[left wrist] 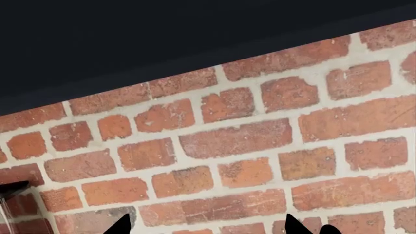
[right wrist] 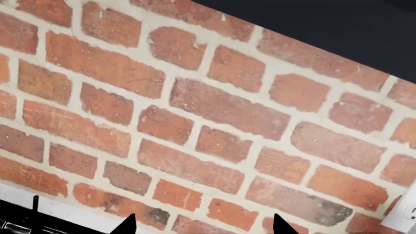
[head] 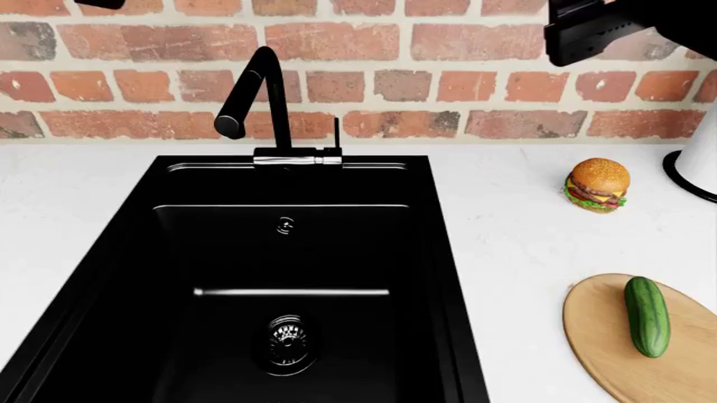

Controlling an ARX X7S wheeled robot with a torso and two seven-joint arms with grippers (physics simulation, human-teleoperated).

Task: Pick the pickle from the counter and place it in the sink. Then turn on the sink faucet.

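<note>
The dark-green pickle (head: 646, 316) lies on a round light-wood board (head: 627, 353) on the white counter (head: 515, 243), at the right front. The black sink (head: 168, 277), with its round drain (head: 287, 334), fills the middle. The black faucet (head: 255, 96) stands behind it, its thin lever (head: 336, 134) upright. Both arms are raised high. My right arm (head: 605, 29) shows at the top right, far above the pickle. My left gripper (left wrist: 208, 229) and right gripper (right wrist: 204, 226) face the brick wall, fingertips wide apart, with nothing between them.
A small burger (head: 597, 185) sits on the counter behind the board. A white appliance base (head: 697, 164) stands at the right edge. The brick wall (head: 448, 84) runs behind the counter. A white wall outlet (right wrist: 403, 214) shows in the right wrist view.
</note>
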